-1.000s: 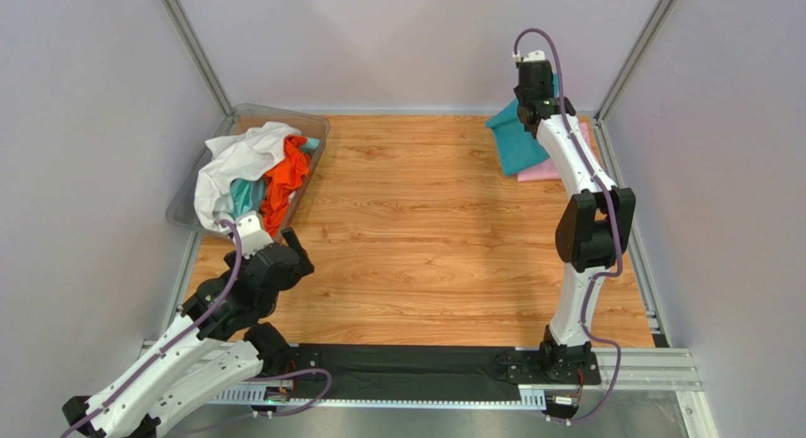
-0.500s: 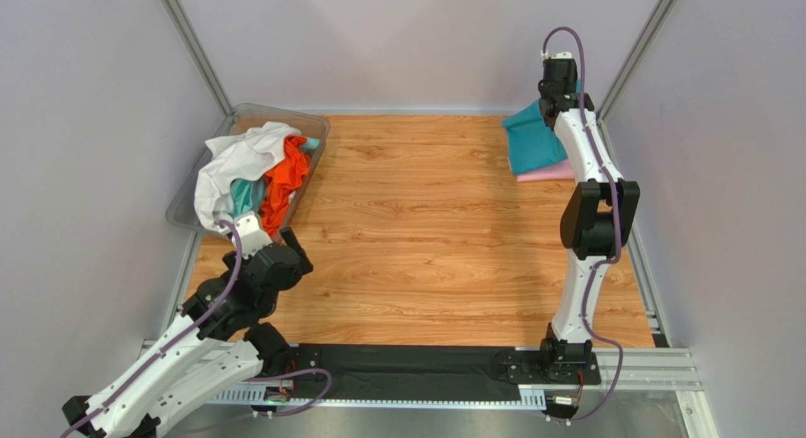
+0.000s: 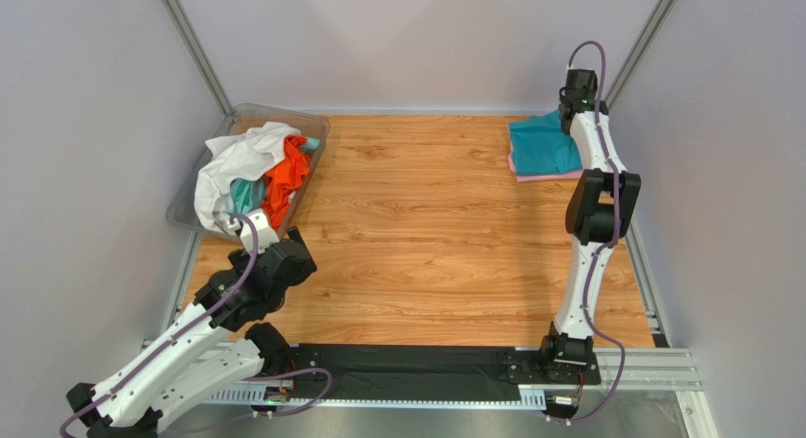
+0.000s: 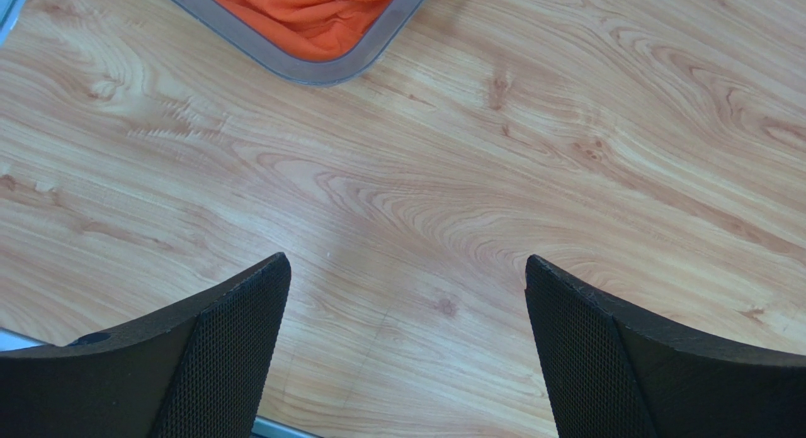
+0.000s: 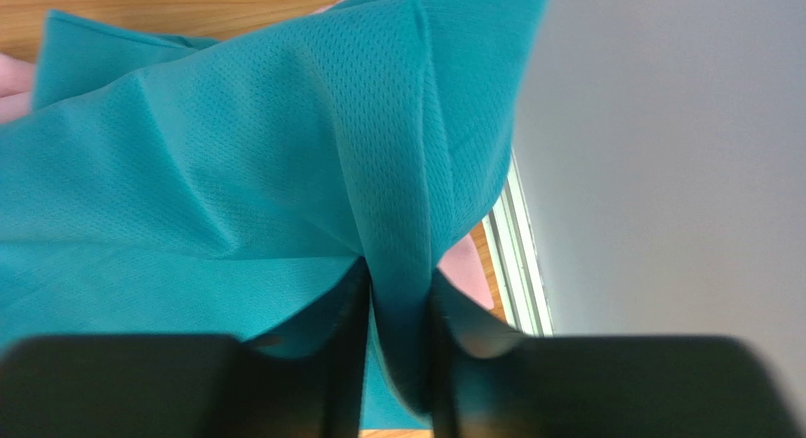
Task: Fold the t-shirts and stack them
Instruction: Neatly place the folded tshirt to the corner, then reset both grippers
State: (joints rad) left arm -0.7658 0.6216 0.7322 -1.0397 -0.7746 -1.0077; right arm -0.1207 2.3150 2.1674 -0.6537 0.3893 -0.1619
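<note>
Two grippers: right gripper (image 5: 395, 296) pinches the teal-blue mesh t-shirt (image 3: 541, 147) lying on a pale pink t-shirt (image 5: 466, 273); left gripper (image 4: 405, 268) wide open, empty.

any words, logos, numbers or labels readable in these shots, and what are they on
None: no view shows readable text.
The teal t-shirt pinched in the right gripper is plain mesh, with no print or tag in sight.
The pink t-shirt under it, and the white t-shirt and orange t-shirt in the bin, show no lettering.
</note>
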